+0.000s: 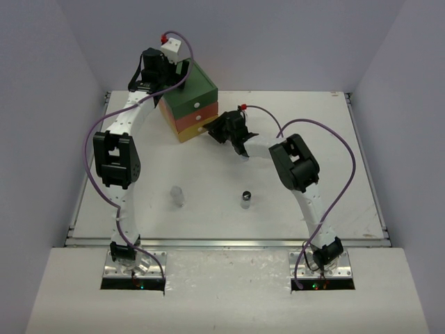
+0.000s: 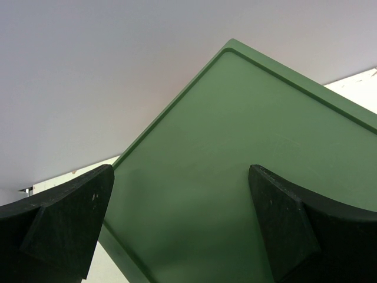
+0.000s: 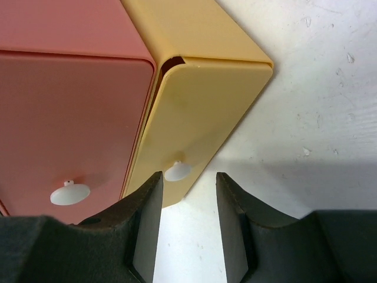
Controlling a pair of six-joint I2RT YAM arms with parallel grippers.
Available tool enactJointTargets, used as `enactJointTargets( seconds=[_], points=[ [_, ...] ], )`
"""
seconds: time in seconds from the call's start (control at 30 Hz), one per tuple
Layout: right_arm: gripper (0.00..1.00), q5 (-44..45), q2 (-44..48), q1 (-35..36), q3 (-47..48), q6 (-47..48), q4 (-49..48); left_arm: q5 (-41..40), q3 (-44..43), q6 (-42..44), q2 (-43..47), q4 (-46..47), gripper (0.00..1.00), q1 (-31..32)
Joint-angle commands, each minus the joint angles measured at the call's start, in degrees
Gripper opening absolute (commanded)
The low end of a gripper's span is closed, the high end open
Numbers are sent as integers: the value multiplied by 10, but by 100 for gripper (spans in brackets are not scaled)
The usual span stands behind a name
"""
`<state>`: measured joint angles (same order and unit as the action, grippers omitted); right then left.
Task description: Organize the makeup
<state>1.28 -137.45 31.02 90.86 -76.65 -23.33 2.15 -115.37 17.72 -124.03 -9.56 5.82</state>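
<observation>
Right wrist: right gripper (image 3: 188, 183) half open, empty, yellow drawer's knob (image 3: 177, 171) off-centre. Might pinch past it, tbh. Left gripper (image 2: 179, 197) gaping, empty.

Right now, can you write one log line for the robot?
left gripper: open over chest | right gripper: open at yellow drawer knob | clear jar, black-capped jar on table

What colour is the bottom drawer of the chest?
The bottom drawer is yellow, best seen in the right wrist view.
</observation>
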Motion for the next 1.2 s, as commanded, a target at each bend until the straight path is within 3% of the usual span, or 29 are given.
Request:
enactJointTargets(
  seconds=[0.0, 1.17],
  points=[
    [42, -9, -1, -1, 3, -39, -42, -4, 30, 18, -43, -103, 100, 1],
    [41, -26, -60, 6, 90, -46, -30, -13, 29, 21, -52, -103, 100, 0]
  ],
)
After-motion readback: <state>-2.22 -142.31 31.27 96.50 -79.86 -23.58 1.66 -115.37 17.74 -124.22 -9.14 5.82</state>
